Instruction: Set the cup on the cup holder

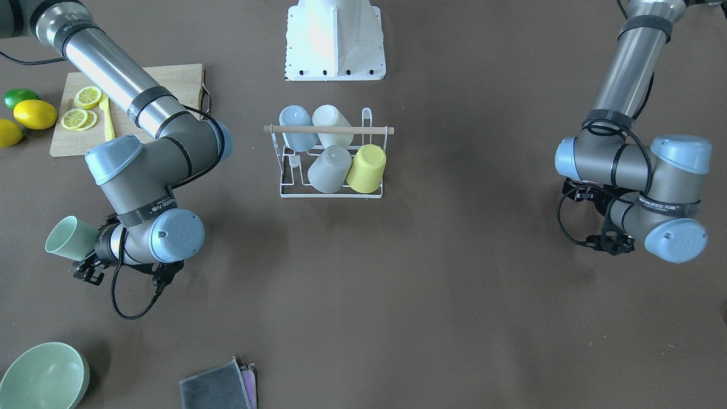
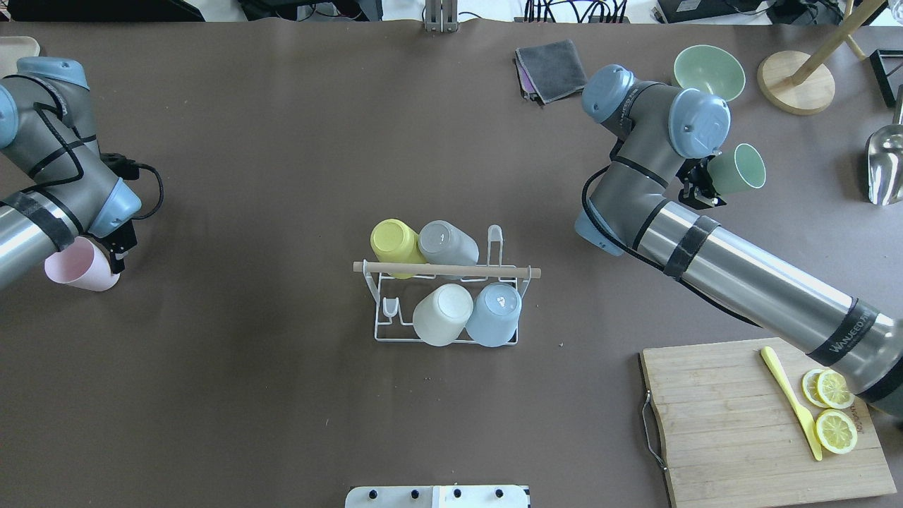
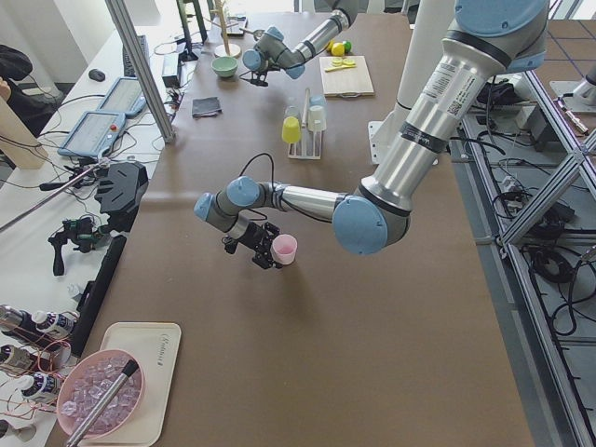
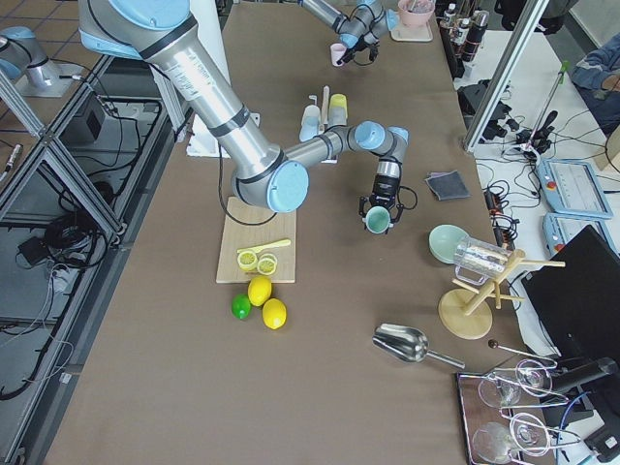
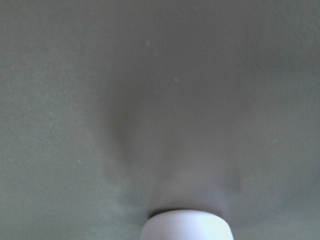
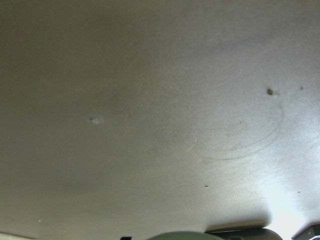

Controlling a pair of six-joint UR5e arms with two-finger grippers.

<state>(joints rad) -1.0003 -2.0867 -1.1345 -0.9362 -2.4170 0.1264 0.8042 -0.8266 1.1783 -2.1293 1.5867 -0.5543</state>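
Observation:
The cup holder (image 2: 451, 271) is a white wire rack with a wooden rod, at the table's middle (image 1: 329, 130). It holds a yellow cup (image 2: 395, 243), a grey cup (image 2: 444, 243), a cream cup (image 2: 441, 314) and a blue cup (image 2: 494, 314), all upside down on prongs. My left gripper (image 2: 113, 250) is open around a pink cup (image 2: 77, 264), on its side far left of the rack (image 3: 284, 249). My right gripper (image 2: 702, 187) is shut on a pale green cup (image 2: 737, 169), held on its side far right of the rack (image 1: 71, 238).
A wooden cutting board (image 2: 741, 430) with lemon slices and a yellow knife (image 2: 790, 402) lies near right. A green bowl (image 2: 709, 70), grey cloth (image 2: 550, 69), wooden stand (image 2: 797, 81) and metal scoop (image 2: 885, 166) sit far right. Lemons (image 1: 34, 113) lie beside the board.

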